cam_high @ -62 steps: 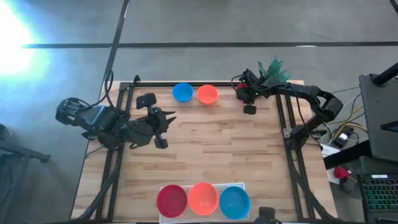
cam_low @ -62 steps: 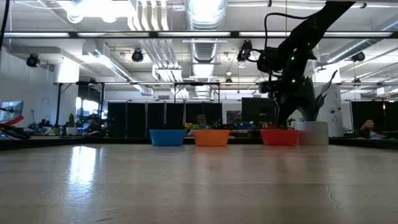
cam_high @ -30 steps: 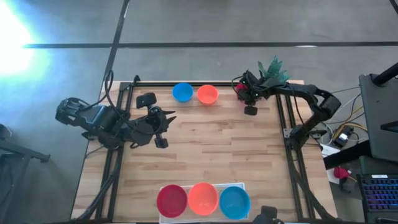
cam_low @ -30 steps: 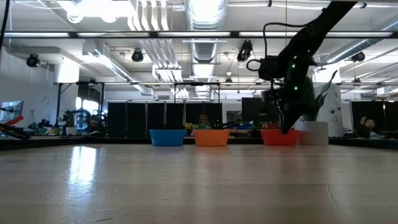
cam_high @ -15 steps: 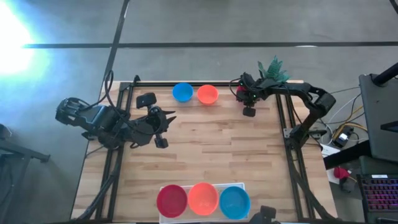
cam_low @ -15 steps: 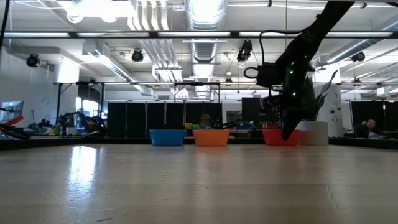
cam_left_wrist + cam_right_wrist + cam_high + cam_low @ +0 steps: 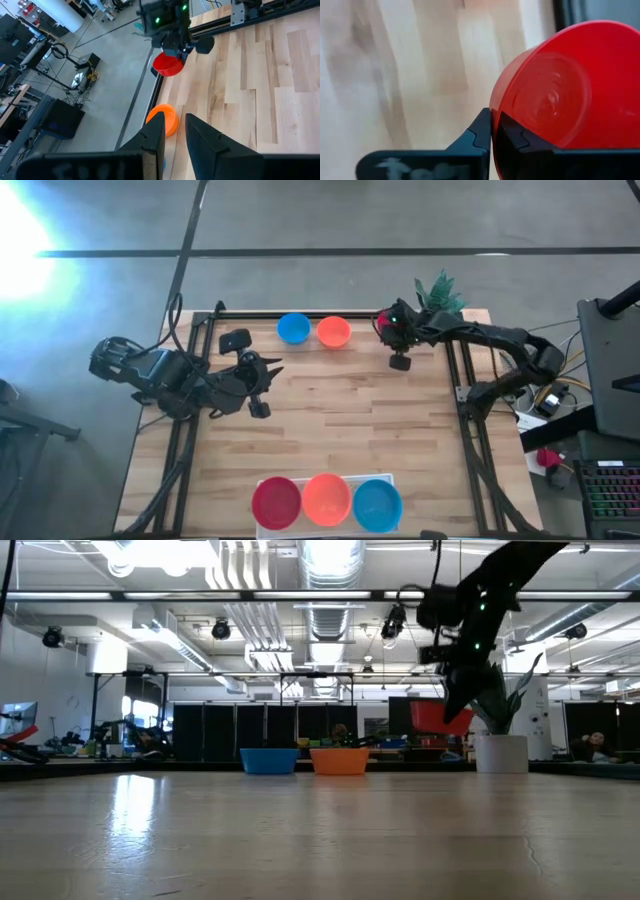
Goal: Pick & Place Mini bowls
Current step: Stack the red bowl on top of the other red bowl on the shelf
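My right gripper (image 7: 452, 700) hangs over the table's far right corner, shut on a red mini bowl (image 7: 438, 717) that is lifted off the wood; the bowl also shows in the high view (image 7: 384, 326) and the right wrist view (image 7: 555, 90). A blue mini bowl (image 7: 293, 329) and an orange mini bowl (image 7: 333, 332) rest on their bases at the far edge. My left gripper (image 7: 174, 122) waits open above the table's left side. My right gripper pinches the red bowl's rim (image 7: 495, 111) on one side, one finger inside the bowl and one outside. The fingers come from above, slanting down. The bowl hangs below the fingers, slightly tilted, clear of the table.
A white tray (image 7: 389, 478) at the near edge holds a red bowl (image 7: 276, 502), an orange bowl (image 7: 326, 498) and a blue bowl (image 7: 377, 505). A white pot with a green plant (image 7: 502, 753) stands at the far right corner, just to the right of the lifted bowl.
My right gripper has risen from the table at the far right with the red bowl. The bowl stood on the wood beside the plant pot a second ago; now it hangs well above the table, slightly tilted.
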